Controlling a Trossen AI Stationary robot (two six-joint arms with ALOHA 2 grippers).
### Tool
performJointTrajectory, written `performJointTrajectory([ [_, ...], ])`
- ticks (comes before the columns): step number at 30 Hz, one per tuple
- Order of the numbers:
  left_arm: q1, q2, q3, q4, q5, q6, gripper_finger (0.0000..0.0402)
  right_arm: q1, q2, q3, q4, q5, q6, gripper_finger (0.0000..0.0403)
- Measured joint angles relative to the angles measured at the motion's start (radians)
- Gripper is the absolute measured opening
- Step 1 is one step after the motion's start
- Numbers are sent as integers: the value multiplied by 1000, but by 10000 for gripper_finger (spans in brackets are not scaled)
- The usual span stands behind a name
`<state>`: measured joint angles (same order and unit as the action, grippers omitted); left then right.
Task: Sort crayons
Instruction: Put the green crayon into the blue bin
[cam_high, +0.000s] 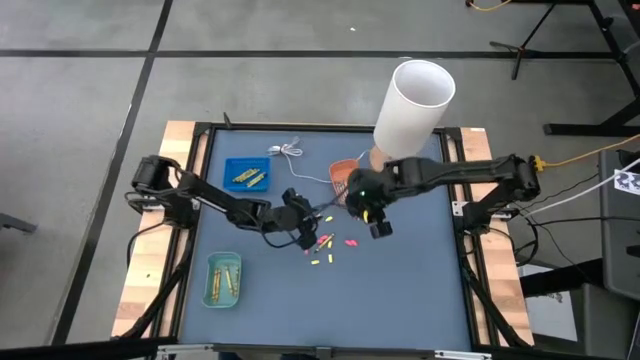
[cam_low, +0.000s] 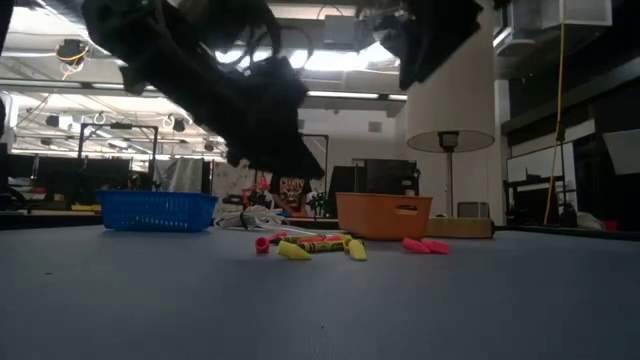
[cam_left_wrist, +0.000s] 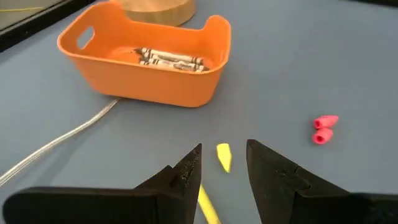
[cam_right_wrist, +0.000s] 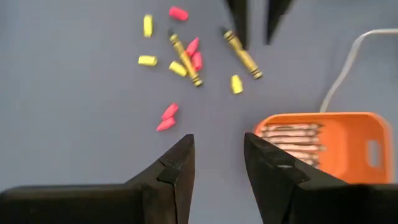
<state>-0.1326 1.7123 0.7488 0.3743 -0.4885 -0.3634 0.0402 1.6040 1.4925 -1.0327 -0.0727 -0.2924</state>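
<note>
Three small trays sit on the blue-grey table (cam_high: 420, 290), and a tall white tube (cam_high: 415, 105) stands at its upper edge in the overhead picture. The blue tray (cam_high: 247, 175) lies upper left of centre, the pale green tray (cam_high: 223, 281) lower left, and the orange tray (cam_high: 342, 177) just left of the tube's foot. Each already holds a few crayons. A thin white cable (cam_high: 300, 158) trails between the blue and orange trays.

Both dark arms reach toward the middle. The left gripper (cam_left_wrist: 222, 169) hangs low with its fingers parted and nothing between them. The right gripper (cam_right_wrist: 217, 158) waits beside it, nearer the orange tray, likewise spread and empty.

Loose crayons (cam_high: 327, 245) are scattered at mid-table, just below both grippers in the overhead picture: yellow stubs, pink stubs and two longer wrapped yellow sticks.

What matters next, I'd judge, is the long yellow crayon (cam_left_wrist: 208, 208) lying directly under the left gripper, with a short yellow stub (cam_left_wrist: 224, 157) just ahead of it. Its long axis runs roughly lengthwise through the finger gap rather than across it. The left arm is plainly the nearer one.
</note>
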Motion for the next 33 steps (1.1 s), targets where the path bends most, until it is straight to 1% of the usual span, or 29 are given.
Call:
performJointTrajectory([
  [2, 13, 16, 2, -2, 2, 0, 111, 16, 1, -47, 28, -1, 0, 136],
  [7, 44, 47, 2, 7, 9, 0, 111, 48, 1, -166, 190, -8, 0, 136],
  [11, 59, 65, 3, 16, 19, 0, 111, 60, 1, -247, 310, -48, 0, 136],
  [14, 62, 80, 1, 13, 21, 0, 111, 61, 1, -289, 363, -81, 7, 136],
  [22, 61, 139, 3, 48, 26, -21, 111, 58, 1, -344, 455, -97, 35, 136],
  [33, 59, 206, 3, 55, 65, -30, 111, 58, 1, -352, 466, -97, 37, 136],
])
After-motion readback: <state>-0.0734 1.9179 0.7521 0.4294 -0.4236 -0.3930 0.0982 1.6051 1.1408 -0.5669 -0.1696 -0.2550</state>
